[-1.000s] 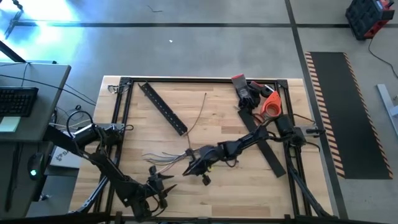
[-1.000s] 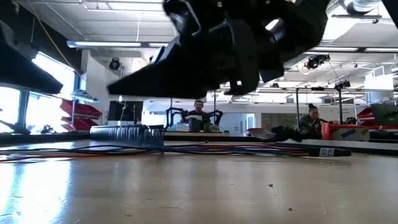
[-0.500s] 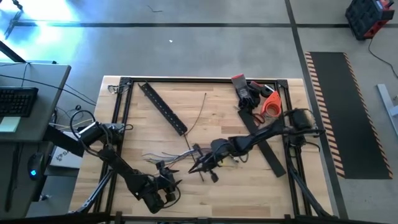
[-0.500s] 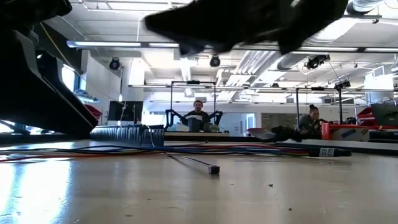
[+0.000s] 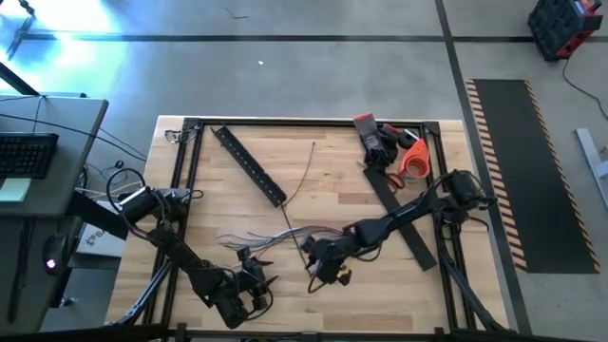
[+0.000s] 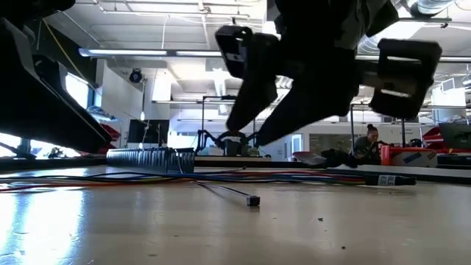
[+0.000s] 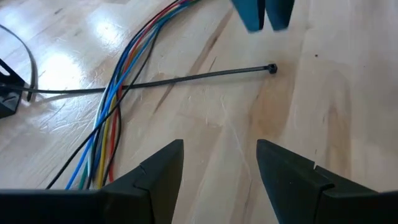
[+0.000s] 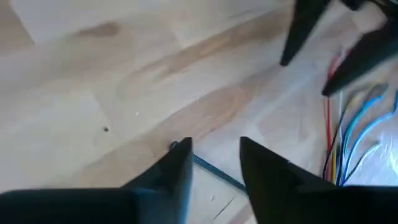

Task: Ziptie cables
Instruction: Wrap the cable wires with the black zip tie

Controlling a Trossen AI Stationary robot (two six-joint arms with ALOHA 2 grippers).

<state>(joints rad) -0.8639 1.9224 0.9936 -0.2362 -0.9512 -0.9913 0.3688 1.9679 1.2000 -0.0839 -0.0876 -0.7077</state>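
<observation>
Now the cables (image 7: 115, 118) lie loose mid-table, thin and floppy (grab the bunched middle). The right gripper (image 8: 214, 163) hangs released over the zip tie's (image 7: 193, 77) head; the left gripper (image 7: 219, 168) waits nearby, released too.

Both arms are dark, jointed (black cords looping off them).

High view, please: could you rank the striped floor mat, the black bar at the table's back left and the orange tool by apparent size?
1. striped floor mat, clearly largest
2. black bar
3. orange tool, smallest
</observation>
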